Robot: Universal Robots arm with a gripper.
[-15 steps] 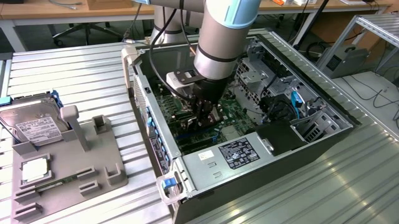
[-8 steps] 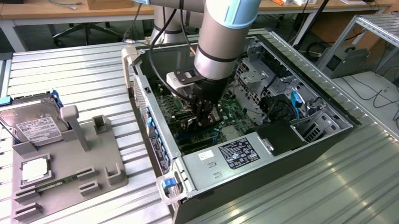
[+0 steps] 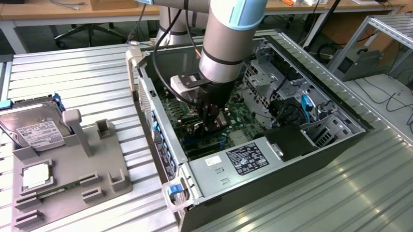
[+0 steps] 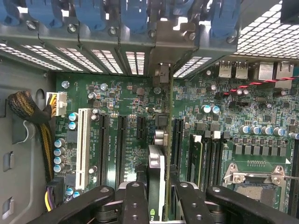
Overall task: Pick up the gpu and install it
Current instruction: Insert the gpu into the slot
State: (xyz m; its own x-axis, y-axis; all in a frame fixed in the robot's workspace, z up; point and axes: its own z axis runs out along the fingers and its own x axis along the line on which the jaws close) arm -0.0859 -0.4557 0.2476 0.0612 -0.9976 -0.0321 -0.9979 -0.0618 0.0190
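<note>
Wrist view: fingers (image 4: 159, 196) partly closed around the gpu (image 4: 156, 163), card held edge-on and upright between the two black pads, its thin edge running toward the slotted rear panel (image 4: 117, 60) of the computer case (image 3: 258, 164). Card sits low over the motherboard (image 4: 224, 116), between the black expansion slots (image 4: 122, 144) and the slot just beside the memory sockets; whether its edge is already in a slot cannot be told. Exterior view: arm (image 3: 223, 43) reaches down into the open case lying on the counter (image 3: 84, 82), gripper deep inside over the green board. To seat it well, judged: keep card square to the slot, bracket end lined with the rear opening, press straight down, no twist. Hard drive (image 3: 32, 128) rests in the grey fixture (image 3: 71, 169), well apart.
</note>
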